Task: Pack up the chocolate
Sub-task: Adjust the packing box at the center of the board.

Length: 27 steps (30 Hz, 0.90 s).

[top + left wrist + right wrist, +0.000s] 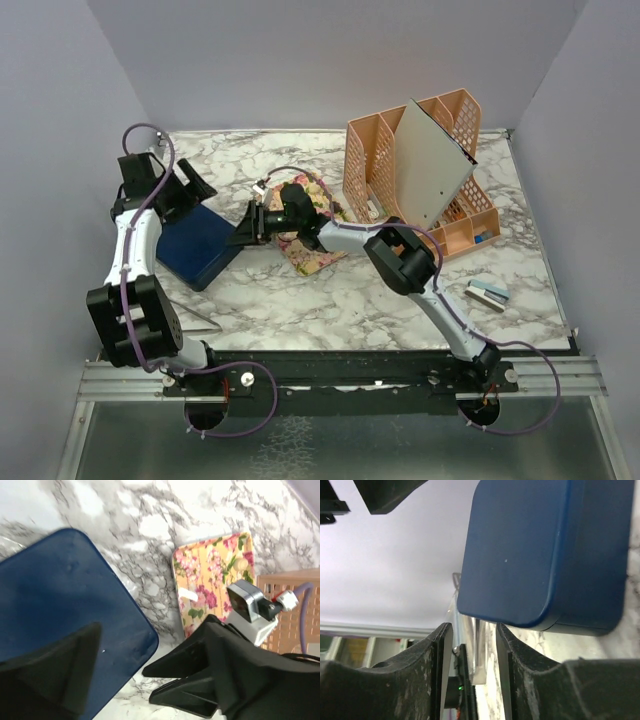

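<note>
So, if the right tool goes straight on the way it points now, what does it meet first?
Probably the blue box: the right tool points at its side, though it may only clip a corner.

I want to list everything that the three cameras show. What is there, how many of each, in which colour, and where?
box: one, dark blue, lid shut, left part of the table
tray: one, floral pink and yellow, right of the box
cream piece: one, small and round, on the tray; perhaps a chocolate
organiser: one, peach, far right
board: one, grey, leaning in the organiser
stapler: one, white and blue, near right
table: one, white and grey marble
left fingers: two, black, apart, over the box
right fingers: two, black, apart, beside the box
</note>
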Available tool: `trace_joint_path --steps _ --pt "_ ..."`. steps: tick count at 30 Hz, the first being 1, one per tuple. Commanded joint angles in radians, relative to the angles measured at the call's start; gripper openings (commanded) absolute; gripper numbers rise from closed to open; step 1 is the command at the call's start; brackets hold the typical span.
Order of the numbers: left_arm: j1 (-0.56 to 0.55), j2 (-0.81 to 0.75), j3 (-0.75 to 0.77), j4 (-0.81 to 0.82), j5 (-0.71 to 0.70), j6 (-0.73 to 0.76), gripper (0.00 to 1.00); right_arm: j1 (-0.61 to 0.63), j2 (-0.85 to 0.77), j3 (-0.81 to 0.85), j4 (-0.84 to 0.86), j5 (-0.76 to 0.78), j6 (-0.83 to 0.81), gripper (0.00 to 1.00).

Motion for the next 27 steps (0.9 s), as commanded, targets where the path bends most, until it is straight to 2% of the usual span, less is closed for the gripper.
trace_joint_path --steps 1,6,8,12,19,25,27 --pt "0.003 -0.035 0.077 -0.084 -0.129 -0.035 0.99 0.005 -0.112 0.016 -0.125 0.064 -0.239 0.47" --pt "0.035 -0.079 -0.012 -0.113 -0.129 -0.11 0.99 0.004 -0.099 0.113 -0.315 0.08 -0.423 0.57" --pt "0.059 -0.109 -0.043 -0.124 -0.164 -0.113 0.99 0.001 -0.077 0.154 -0.368 0.085 -0.447 0.59" --pt "0.123 -0.202 -0.102 -0.136 -0.252 -0.126 0.99 -0.002 -0.056 0.173 -0.378 0.1 -0.454 0.62" --pt "0.141 -0.314 -0.219 -0.18 -0.263 -0.227 0.99 -0.007 0.012 0.268 -0.458 0.094 -0.489 0.63" --pt "0.141 -0.397 -0.311 -0.308 -0.447 -0.387 0.87 -0.02 0.028 0.266 -0.448 0.081 -0.47 0.63" --pt "0.14 -0.413 -0.333 -0.328 -0.435 -0.43 0.86 -0.022 0.029 0.259 -0.442 0.081 -0.469 0.64"
